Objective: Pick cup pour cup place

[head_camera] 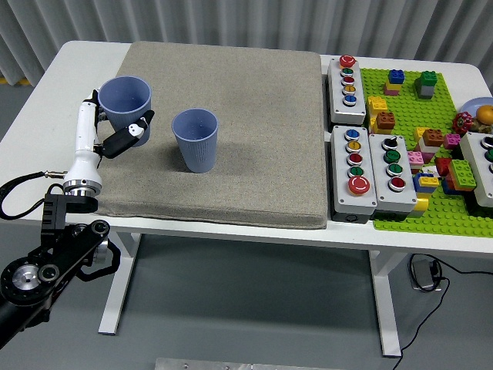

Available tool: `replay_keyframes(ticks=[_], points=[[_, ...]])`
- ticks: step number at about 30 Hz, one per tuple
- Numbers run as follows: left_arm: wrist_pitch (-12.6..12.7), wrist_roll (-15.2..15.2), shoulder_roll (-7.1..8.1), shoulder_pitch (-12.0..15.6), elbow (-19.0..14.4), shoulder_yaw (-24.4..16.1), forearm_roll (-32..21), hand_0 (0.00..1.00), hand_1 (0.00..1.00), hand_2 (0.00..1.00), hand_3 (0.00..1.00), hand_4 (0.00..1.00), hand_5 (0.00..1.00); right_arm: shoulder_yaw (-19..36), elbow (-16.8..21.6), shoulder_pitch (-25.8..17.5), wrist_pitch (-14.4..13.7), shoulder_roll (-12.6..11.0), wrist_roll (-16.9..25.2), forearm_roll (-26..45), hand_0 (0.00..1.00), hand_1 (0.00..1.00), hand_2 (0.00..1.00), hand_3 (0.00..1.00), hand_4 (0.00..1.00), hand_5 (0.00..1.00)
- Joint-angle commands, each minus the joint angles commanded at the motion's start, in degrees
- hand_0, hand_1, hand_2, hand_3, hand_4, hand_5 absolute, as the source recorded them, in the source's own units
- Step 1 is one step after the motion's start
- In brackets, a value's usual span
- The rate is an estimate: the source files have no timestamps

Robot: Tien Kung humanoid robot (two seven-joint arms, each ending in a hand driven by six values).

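Of two blue ribbed cups, one is on the grey mat [246,131] and one is held just above it. One cup [196,139] stands upright near the mat's middle left, free of any hand. My left hand [115,135] is shut on the second blue cup [125,104], which is upright at the mat's left side, a little left of the standing cup. Its base is partly hidden behind my fingers [129,138], but it is clear of the mat. The right hand is out of view.
Three grey button boxes [347,79] [355,169] [392,163] lie right of the mat. A green brick baseplate [408,208] with several loose bricks fills the table's right end. Another button box [484,166] sits at the right edge.
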Motion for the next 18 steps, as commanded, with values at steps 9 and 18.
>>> replay_keyframes(ticks=[9,18], points=[[0.0,-5.21,-0.61,-0.24,4.55,1.47,-3.76,0.519,0.559,0.593,0.568,0.685,0.172,-0.1,-0.01,-0.04,-0.06,0.08,0.06,0.21,0.674,0.6,0.563,0.58,0.002,0.042],[0.0,-11.8,-1.1,-0.27,7.97,3.18,-8.37,0.529,0.567,0.603,0.565,0.684,0.174,-0.16,0.01,-0.04,-0.13,0.14,0.01,0.17,0.674,0.6,0.563,0.58,0.002,0.042]])
